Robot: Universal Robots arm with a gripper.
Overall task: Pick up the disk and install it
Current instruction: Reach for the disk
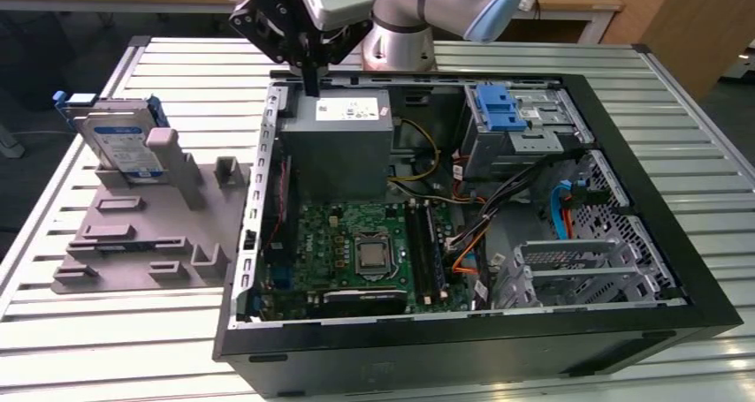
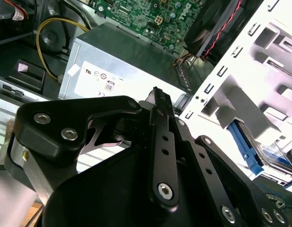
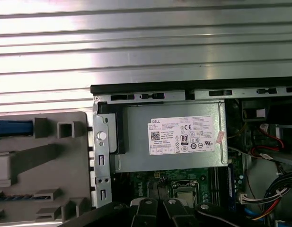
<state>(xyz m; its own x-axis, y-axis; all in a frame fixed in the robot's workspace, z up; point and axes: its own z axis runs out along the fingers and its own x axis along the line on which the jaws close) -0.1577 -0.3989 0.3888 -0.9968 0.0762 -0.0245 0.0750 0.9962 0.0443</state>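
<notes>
Gripper (image 1: 313,86) hung point-down from the arm (image 1: 408,18) over the far edge of the open computer case (image 1: 472,345). The arm's pale rounded joints were bent above it. The black fingers (image 2: 162,137) were flat pinned bars pressed together into one narrow tip, with nothing between them.

Just below the tip lay a grey sheet-metal box (image 1: 342,146), matte, with a white sticker (image 3: 183,136) on its top face. Beyond the box in the second wrist view was a green circuit board (image 2: 150,14), studded with small parts. Perforated bright steel framing (image 1: 590,269) and a blue ridged plastic latch (image 1: 501,110) sat deeper in the case.

The disk (image 1: 118,141) was well apart from the gripper, outside the case at the exterior view's left. It stood on edge in a slot of a grey moulded plastic fixture (image 1: 130,234). It was silver-grey metal with a white-and-blue label and blue side rails.

The tabletop (image 1: 118,331) was ribbed aluminium, its slats long and shiny.
</notes>
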